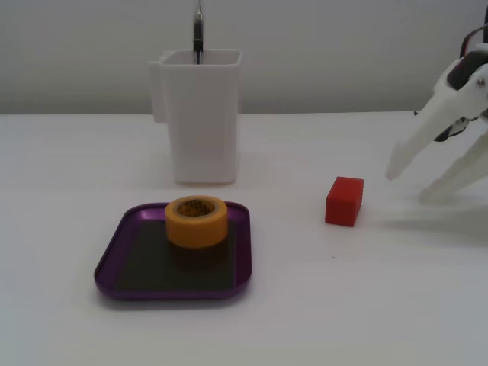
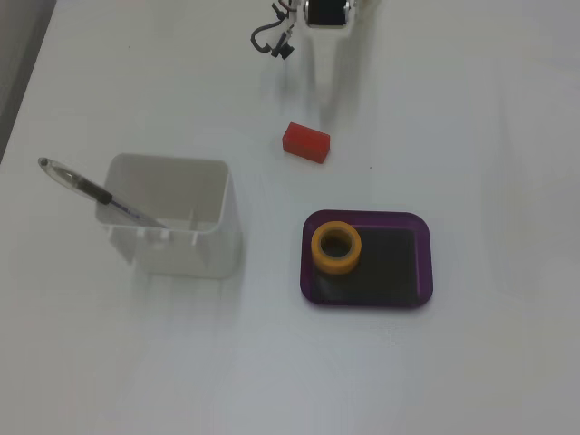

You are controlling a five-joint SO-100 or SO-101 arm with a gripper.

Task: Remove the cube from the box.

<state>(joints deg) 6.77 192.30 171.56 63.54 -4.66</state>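
The cube sits on the bare white table, outside the box and well apart from it; in the fixed view from the front it lies to the right of the box, and in the fixed view from above it lies beyond the box's far rim, toward the arm. So the removal looks done, judging from how things lie. The box holds only a yellow tape roll, set near one edge of its dark bottom. The gripper stands at the right edge of the front view, its two white fingers spread apart and empty, tips pointing down and left toward the cube but clear of it. The cube lies just left of and a little below those tips. From above it reads slightly longer than deep, its long side running roughly across the picture. Any next move is probably a retreat. A white container with a pen stands behind the box, out of the way.
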